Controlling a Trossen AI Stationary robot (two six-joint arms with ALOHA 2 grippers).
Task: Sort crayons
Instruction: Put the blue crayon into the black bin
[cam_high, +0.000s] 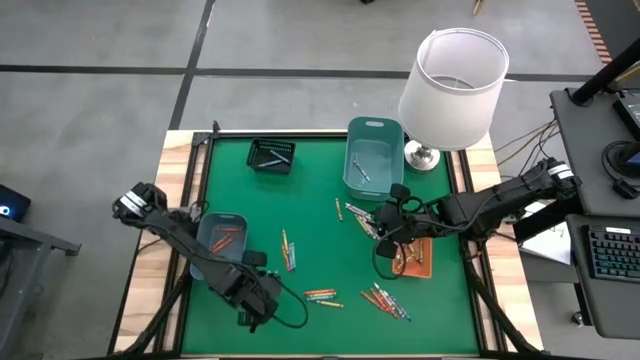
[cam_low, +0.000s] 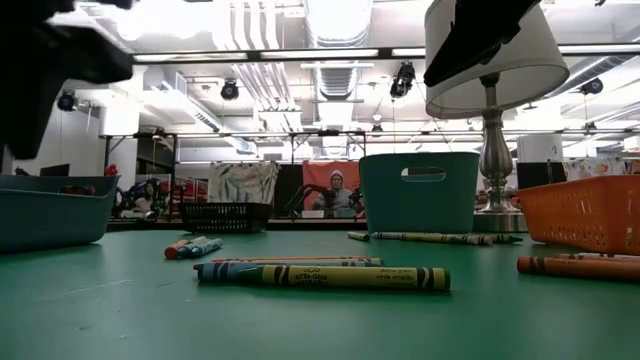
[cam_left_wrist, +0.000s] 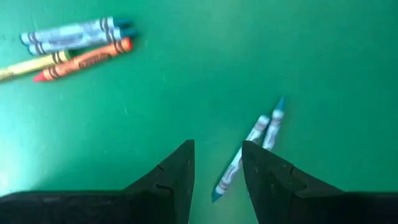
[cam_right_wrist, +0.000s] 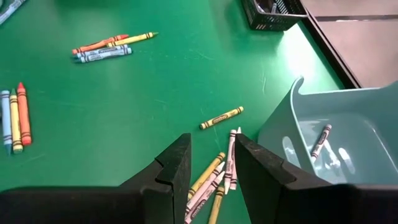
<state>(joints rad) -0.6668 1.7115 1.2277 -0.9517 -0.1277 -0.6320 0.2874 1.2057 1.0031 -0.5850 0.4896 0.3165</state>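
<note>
Crayons lie in small groups on the green mat (cam_high: 330, 250): one pair (cam_high: 288, 250), a cluster (cam_high: 320, 295), another (cam_high: 385, 300), and a heap (cam_high: 360, 215) by the far teal bin. My left gripper (cam_high: 258, 305) hangs open near the front left, pointing down. Two blue crayons (cam_left_wrist: 249, 149) lie flat on the mat just below its fingers (cam_left_wrist: 217, 149). My right gripper (cam_high: 385, 228) stands open, slanting down over the heap of crayons (cam_right_wrist: 214, 174); nothing is between its fingers (cam_right_wrist: 211, 140).
A teal bin (cam_high: 220, 240) holding red and orange crayons sits beside my left arm. A second teal bin (cam_high: 373, 155) with a single crayon, a black basket (cam_high: 271, 156) and a white lamp (cam_high: 450, 90) stand at the back. An orange tray (cam_high: 415, 257) sits under my right arm.
</note>
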